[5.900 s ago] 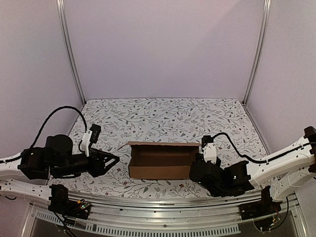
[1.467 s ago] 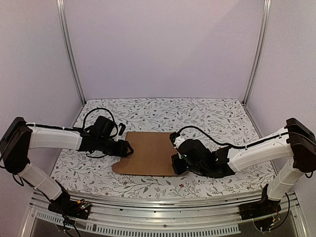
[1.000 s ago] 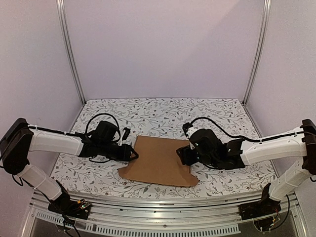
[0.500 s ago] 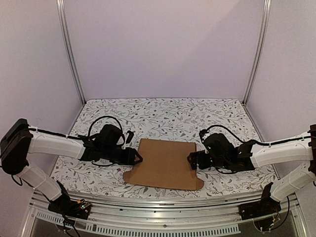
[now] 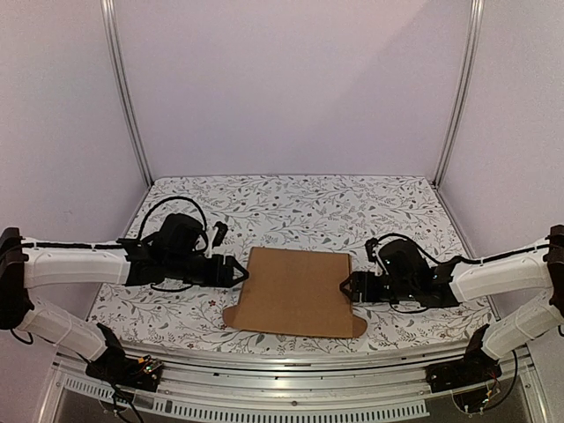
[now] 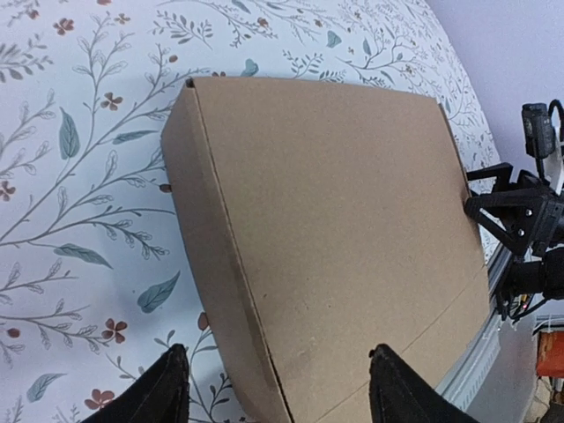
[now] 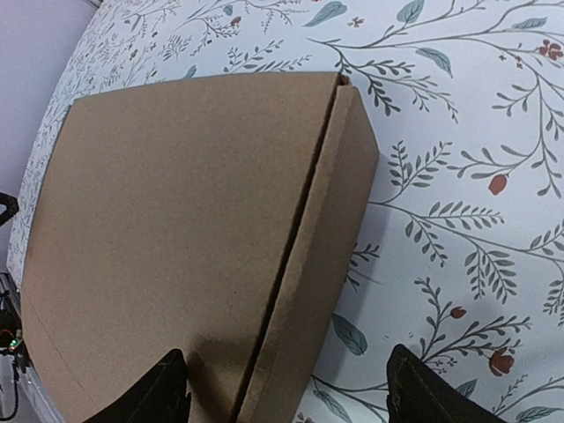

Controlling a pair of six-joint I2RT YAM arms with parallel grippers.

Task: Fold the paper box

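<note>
1. While the paper box (image 5: 295, 289) lies closed and flat on the surface (image 5: 291, 203), the top view hides its side walls.
2. Left wrist view shows my left fingers (image 6: 163, 397) spread, empty, beside its left wall.
3. Right wrist view shows my right fingers (image 7: 423, 388) likewise, opposite.

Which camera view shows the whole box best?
The top view: the whole box is in frame, with all four edges visible. The left wrist view shows its lid and left side wall, and the right wrist view shows its lid and right side wall. Both crop part of it.
</note>
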